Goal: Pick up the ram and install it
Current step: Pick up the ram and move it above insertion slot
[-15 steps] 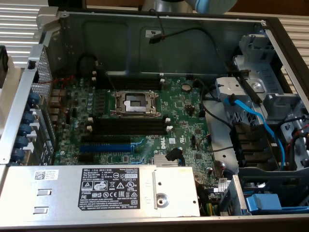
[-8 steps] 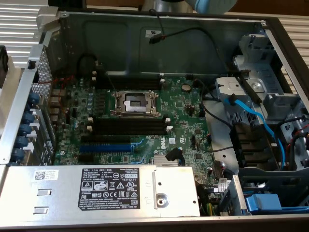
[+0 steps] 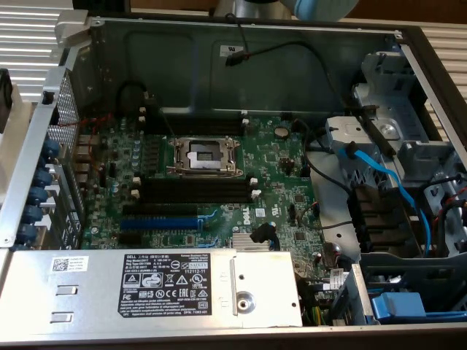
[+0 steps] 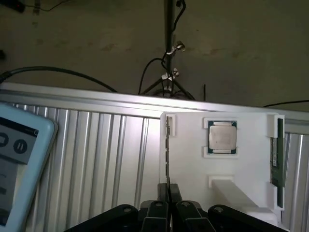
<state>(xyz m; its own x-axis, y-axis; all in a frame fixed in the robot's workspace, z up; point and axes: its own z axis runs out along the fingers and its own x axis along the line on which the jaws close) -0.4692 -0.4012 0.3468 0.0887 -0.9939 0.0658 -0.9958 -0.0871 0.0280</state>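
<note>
In the wrist view, my gripper point(image 4: 168, 189) has its black fingers point(image 4: 175, 192) drawn together around the lower end of the ram point(image 4: 167, 145). The ram is a thin dark stick seen edge-on, held above one side of a white holder point(image 4: 241, 169). A second green stick point(image 4: 276, 157) stands in the holder's opposite side. In the exterior view, the open computer case shows the green motherboard point(image 3: 277, 175) with empty black memory slots point(image 3: 193, 191) beside the CPU socket point(image 3: 204, 154).
A processor chip point(image 4: 222, 137) lies in a recess of the white holder. A light device with a screen point(image 4: 19, 159) rests on the ribbed metal table point(image 4: 106, 154). In the case sit a blue slot point(image 3: 157, 224), the power supply point(image 3: 146, 288) and blue cables point(image 3: 387, 182).
</note>
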